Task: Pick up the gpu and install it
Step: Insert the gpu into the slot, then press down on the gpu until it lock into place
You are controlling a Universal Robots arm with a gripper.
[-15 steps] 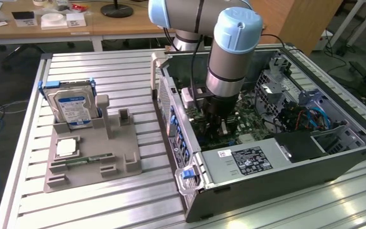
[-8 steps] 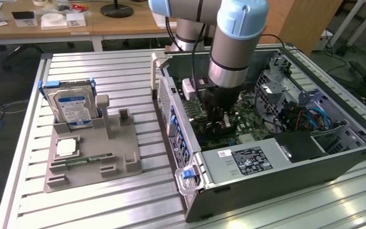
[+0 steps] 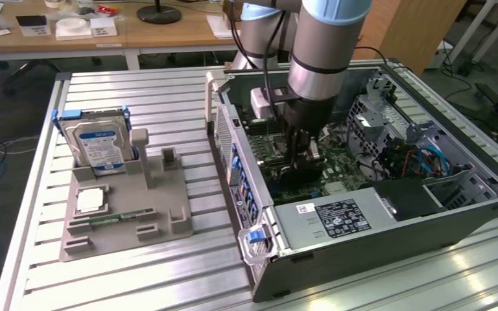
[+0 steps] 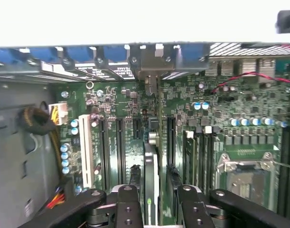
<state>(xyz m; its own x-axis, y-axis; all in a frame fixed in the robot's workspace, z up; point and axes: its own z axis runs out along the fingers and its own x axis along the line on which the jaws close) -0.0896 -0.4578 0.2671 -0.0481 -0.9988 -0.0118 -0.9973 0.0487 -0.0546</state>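
GPU stands edge-on over my motherboard; arm vertical in case, gripper part open around the card.

Labels sit on the hard drive and the power supply, but no text can be read.

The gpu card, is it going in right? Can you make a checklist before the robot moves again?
1. gpu between the gripper fingers: ok.
2. Card standing on edge over the motherboard: ok.
3. Card lined up along the slots: ok.
4. Card pushed fully into its slot: cannot tell.
5. Red wire away from the card: ok.
6. Arm reaching down inside the computer case: ok.
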